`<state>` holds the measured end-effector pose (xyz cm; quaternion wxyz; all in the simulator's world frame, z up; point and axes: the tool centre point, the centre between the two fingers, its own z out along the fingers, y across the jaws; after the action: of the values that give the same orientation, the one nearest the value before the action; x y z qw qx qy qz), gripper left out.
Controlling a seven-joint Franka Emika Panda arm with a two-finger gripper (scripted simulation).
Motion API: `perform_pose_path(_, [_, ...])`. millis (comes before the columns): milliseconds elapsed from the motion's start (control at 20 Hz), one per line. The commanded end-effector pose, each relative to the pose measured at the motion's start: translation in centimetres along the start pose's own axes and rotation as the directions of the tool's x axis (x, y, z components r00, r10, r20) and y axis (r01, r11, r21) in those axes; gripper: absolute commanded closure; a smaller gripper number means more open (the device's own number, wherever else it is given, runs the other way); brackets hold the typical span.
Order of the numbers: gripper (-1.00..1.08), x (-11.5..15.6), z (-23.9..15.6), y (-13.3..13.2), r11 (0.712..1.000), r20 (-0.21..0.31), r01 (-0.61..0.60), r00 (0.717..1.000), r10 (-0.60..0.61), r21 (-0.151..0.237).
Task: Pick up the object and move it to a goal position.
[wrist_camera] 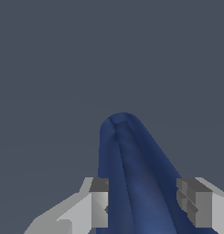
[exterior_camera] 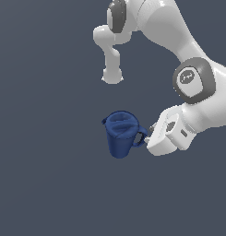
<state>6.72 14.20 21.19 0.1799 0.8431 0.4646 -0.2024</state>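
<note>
The object (exterior_camera: 120,134) is a dark blue tapered pitcher with a lid; its loop handle points to the exterior view's right. My gripper (exterior_camera: 146,133) comes in from that side at the handle, the white hand just behind it. In the wrist view the object (wrist_camera: 131,173) fills the whole gap between my fingers (wrist_camera: 99,201), and both pads press against its blue sides, so my gripper (wrist_camera: 143,201) is shut on it. Whether the pitcher rests on the ground or hangs above it cannot be told.
A plain dark grey-blue floor (exterior_camera: 45,175) lies all around. The arm's white links (exterior_camera: 197,83) arch over the exterior view's upper right, and its base (exterior_camera: 112,73) stands behind the pitcher.
</note>
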Motion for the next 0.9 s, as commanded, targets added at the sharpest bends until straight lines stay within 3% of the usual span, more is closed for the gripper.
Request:
perform_pose_path(0, [-0.20, 0.0, 0.7, 0.0, 1.000, 0.001, 0.000, 1.000, 0.000, 0.000])
perform_pose_path(400, [-0.20, 0.0, 2.2, 0.0, 1.000, 0.001, 0.002, 1.000, -0.002, 0.000])
perform_pose_path(450, [1.08, 0.0, 2.2, 0.0, 1.000, 0.001, 0.002, 1.000, -0.002, 0.000])
perform_pose_path(850, [1.08, 0.0, 2.2, 0.0, 1.000, 0.001, 0.002, 1.000, -0.002, 0.000])
